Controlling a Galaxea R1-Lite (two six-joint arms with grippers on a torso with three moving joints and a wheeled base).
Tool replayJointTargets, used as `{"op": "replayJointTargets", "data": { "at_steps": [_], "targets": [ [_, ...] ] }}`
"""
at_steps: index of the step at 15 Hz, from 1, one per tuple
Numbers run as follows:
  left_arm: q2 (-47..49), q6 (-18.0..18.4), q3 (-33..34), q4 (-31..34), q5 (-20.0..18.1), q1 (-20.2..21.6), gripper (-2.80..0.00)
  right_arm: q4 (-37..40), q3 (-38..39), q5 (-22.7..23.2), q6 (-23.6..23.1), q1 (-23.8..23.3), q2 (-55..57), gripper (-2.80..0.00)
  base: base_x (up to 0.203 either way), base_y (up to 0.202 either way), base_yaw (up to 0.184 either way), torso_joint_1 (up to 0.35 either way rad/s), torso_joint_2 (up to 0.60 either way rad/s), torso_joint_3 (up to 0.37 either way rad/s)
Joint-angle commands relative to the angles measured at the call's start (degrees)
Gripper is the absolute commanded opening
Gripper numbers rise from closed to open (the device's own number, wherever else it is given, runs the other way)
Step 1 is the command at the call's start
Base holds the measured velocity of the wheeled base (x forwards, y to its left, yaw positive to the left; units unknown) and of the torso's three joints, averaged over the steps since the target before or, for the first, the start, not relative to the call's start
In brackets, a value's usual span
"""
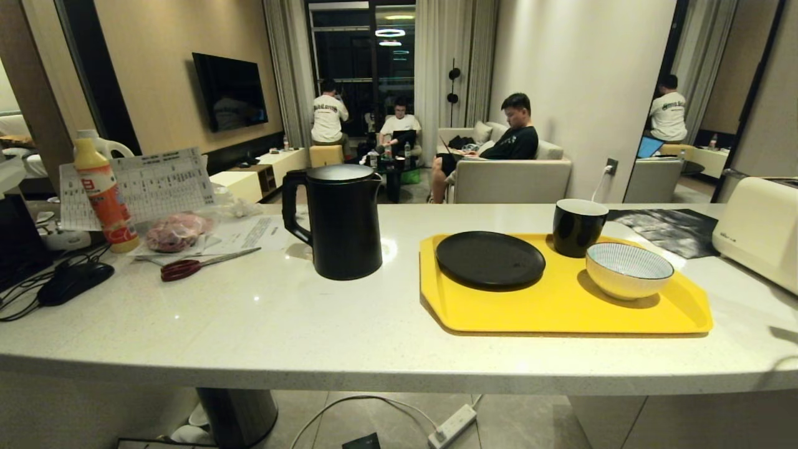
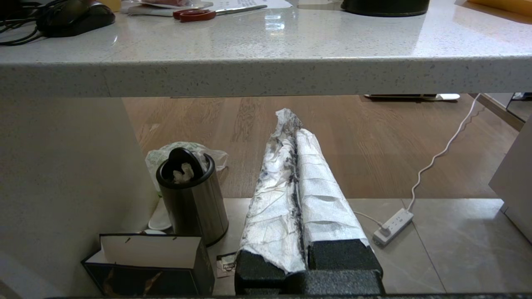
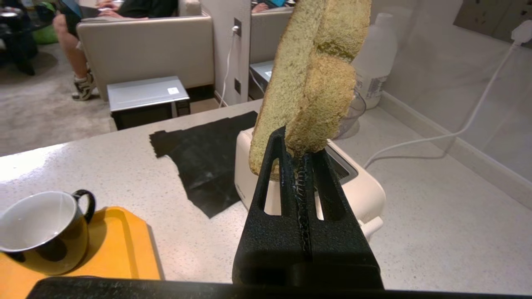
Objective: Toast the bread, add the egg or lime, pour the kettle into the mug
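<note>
Now right gripper (image 3: 300, 145) above toaster (image 3: 353, 187), fingers pinching bread (image 3: 311, 74); left gripper (image 2: 291, 124) below counter, fingers pressed together.

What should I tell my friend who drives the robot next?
Right pincer: shut on the bread, held above the toaster.
Left pincer: shut, empty, parked below the counter.
Kettle on the counter; mug, plate and bowl on the yellow tray.
Done: bread picked up.
Left: toast it, add egg or lime, pour the kettle.
</note>
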Motion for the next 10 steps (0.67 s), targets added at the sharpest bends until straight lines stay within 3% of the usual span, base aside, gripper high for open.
{"op": "replayJointTargets", "data": {
  "at_steps": [1, 6, 10],
  "targets": [
    [-0.2, 0.0, 0.0, 0.0, 0.0, 0.0, -2.8, 0.2, 0.3, 1.1, 0.0, -0.8, -0.3, -2.8, 0.0, 0.0, 0.0, 0.0, 0.0, 0.0],
    [-0.2, 0.0, 0.0, 0.0, 0.0, 0.0, -2.8, 0.2, 0.2, 2.1, 0.0, -1.9, -0.2, -2.8, 0.0, 0.0, 0.0, 0.021, -0.03, -0.004],
    [-0.2, 0.0, 0.0, 0.0, 0.0, 0.0, -2.8, 0.2, 1.0, 2.1, 0.0, -2.0, -0.3, -2.8, 0.0, 0.0, 0.0, 0.154, -0.41, -0.154]
  ]
}}
